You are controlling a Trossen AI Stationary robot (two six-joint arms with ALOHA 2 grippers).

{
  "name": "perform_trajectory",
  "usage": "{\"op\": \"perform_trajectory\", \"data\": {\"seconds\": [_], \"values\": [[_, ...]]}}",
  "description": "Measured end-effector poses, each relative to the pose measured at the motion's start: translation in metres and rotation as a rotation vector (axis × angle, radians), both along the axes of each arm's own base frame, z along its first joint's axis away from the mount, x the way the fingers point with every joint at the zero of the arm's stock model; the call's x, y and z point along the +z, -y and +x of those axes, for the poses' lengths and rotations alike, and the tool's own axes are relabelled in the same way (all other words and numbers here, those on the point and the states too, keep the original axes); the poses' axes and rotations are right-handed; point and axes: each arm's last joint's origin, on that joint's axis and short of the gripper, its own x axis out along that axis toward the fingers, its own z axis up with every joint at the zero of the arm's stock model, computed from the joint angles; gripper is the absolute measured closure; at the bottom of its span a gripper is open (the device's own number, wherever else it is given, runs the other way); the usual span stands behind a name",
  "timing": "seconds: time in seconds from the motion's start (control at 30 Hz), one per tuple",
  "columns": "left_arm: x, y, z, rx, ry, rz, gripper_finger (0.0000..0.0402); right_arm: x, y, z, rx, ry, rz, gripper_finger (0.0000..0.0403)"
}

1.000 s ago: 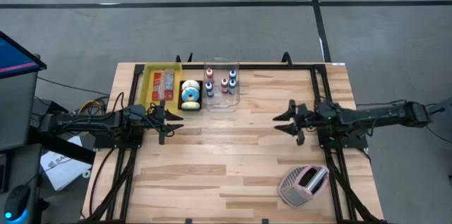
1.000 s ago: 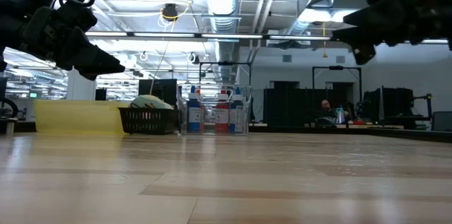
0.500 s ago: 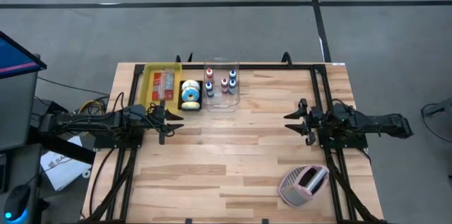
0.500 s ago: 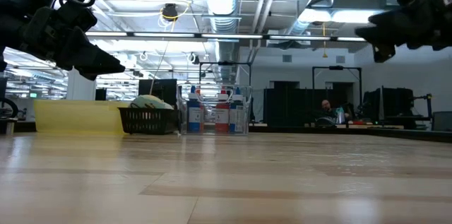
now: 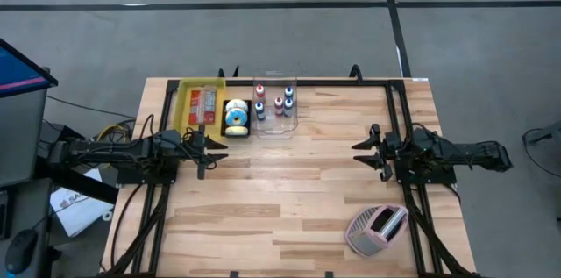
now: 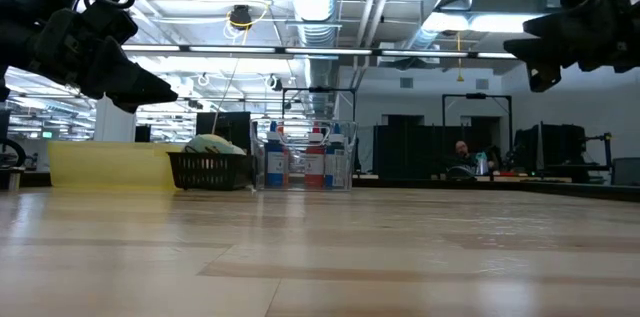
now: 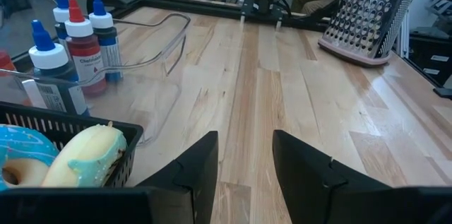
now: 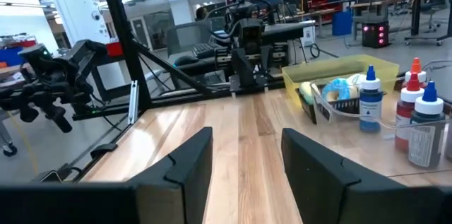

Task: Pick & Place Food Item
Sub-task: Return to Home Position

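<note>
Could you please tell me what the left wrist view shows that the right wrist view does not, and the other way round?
Only the left wrist view shows the metal grater, resting on the wooden table. Only the right wrist view shows the yellow bin. Both show the colouring bottles standing in the clear bin, the table itself, and that arm's own claw, open and empty: the left claw in one, the right claw in the other.
</note>
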Motion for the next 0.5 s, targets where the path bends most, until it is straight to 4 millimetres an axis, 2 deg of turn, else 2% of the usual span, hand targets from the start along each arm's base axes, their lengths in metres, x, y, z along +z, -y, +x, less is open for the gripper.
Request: {"op": "perform_trajectory", "data": {"seconds": [0.5], "values": [[-0.0001,0.0,0.0,-0.001,-0.001,0.0,0.027,-0.0014,0.0,0.0006,-0.001,-0.015,0.001,0.0241]]}}
